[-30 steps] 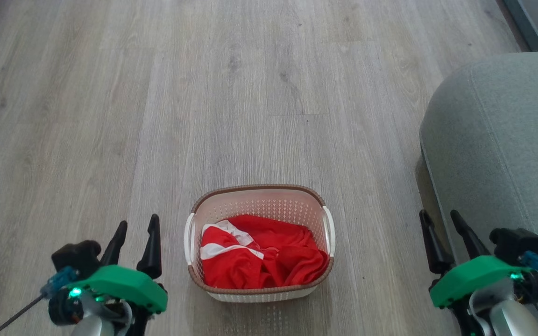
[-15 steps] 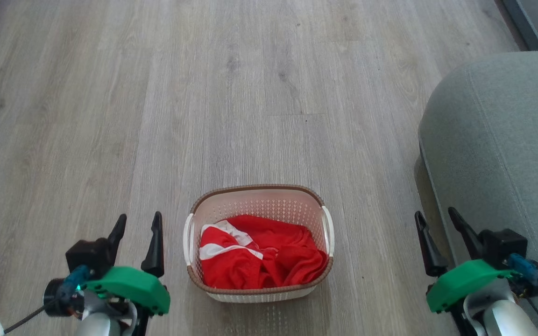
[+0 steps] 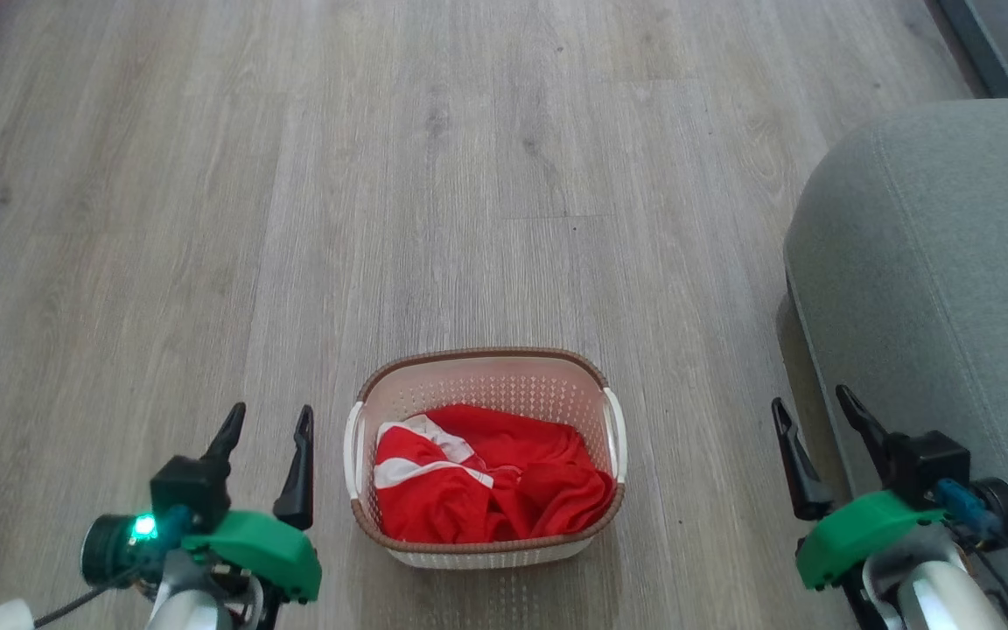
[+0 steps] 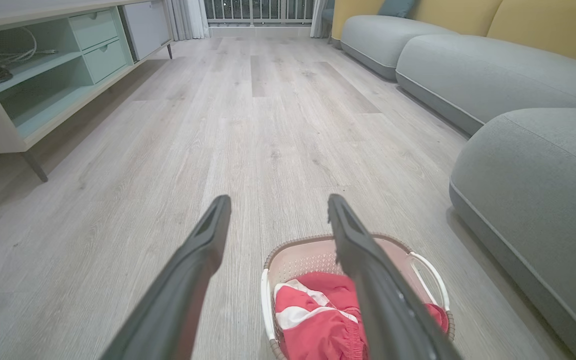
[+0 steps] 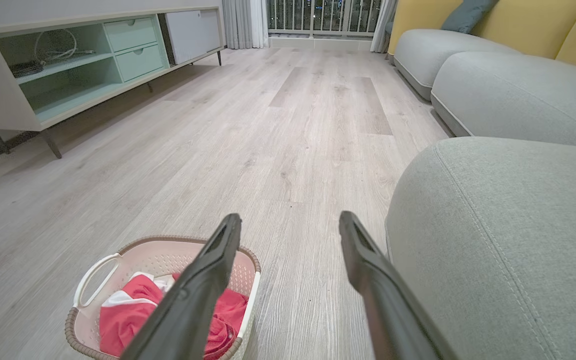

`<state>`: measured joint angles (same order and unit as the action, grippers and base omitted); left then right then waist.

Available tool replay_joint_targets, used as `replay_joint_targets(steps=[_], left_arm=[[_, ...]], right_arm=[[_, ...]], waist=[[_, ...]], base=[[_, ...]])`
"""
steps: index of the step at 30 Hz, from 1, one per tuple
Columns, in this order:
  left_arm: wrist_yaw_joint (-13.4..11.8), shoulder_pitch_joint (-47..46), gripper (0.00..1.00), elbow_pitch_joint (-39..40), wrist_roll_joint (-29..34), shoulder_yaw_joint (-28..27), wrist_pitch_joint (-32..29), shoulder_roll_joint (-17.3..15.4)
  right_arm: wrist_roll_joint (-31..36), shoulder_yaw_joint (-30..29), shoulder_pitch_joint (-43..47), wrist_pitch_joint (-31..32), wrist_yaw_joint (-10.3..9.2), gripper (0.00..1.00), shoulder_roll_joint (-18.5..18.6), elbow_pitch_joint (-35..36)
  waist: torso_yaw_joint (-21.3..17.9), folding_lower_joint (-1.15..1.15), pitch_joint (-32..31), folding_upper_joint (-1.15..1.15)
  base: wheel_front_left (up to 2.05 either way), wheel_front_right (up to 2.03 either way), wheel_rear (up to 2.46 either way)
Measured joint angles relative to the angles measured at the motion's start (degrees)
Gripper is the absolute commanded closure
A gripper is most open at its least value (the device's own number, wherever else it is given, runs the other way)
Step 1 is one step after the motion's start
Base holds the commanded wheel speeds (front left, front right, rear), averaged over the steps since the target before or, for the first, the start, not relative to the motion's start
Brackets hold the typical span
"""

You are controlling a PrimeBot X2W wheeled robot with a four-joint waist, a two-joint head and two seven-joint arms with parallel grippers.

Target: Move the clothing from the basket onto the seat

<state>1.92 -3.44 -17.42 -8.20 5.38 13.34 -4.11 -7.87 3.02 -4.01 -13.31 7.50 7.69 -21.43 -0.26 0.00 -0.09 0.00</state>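
Grey wood-plank floor (image 3: 504, 175) of a living room; low pale-green cabinet (image 4: 43, 75) along the far left, sofa sections (image 4: 468, 70) along the far right.

- Basket (image 3: 482, 357): upright on the floor, near centre, between the two grippers.
- Clothing (image 3: 486, 490): bunched inside the basket, below the rim. Red, with white bands toward its left side.
- Seat (image 3: 950, 280): at right, apart from the basket.
- Left gripper (image 3: 270, 409): fingers spread, holding nothing. Just left of the basket's left handle, not touching it.
- Right gripper (image 3: 811, 398): fingers spread, holding nothing. At the seat's near-left edge, well to the right of the basket; contact with the seat cannot be told.
- Clothing lies right of the left gripper and left of the right gripper; neither touches it.
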Motion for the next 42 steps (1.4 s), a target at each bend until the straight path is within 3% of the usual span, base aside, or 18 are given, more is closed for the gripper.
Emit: replay_joint_targets(steps=[6,29,35,42], left_arm=[[0.71,-0.38,0.0,-0.83,3.8,-0.36,0.88,0.3],[2.02,-1.08,0.0,-1.99,4.7,-2.03,0.89,1.14],[2.52,-3.23,0.0,-4.37,4.88,-1.23,0.92,1.2],[3.23,-18.77,0.0,-12.04,10.71,5.38,0.93,1.05]], right_arm=[[2.72,0.05,-0.02,-1.0,0.0,0.0,0.01,-0.3],[2.75,-0.01,-0.13,-1.0,0.0,0.0,0.0,-0.51],[2.58,-0.46,-1.79,-1.0,0.0,0.0,-0.04,0.68],[1.47,0.25,-11.38,-1.01,0.0,0.0,-0.05,3.89]], waist=[[0.08,0.0,0.04,0.0],[-0.3,0.0,1.35,0.0],[-0.52,0.0,4.75,0.0],[-1.35,0.01,15.55,0.0]], base=[[0.0,0.0,0.0],[0.0,0.0,0.0],[0.0,0.0,0.0],[0.0,0.0,0.0]])
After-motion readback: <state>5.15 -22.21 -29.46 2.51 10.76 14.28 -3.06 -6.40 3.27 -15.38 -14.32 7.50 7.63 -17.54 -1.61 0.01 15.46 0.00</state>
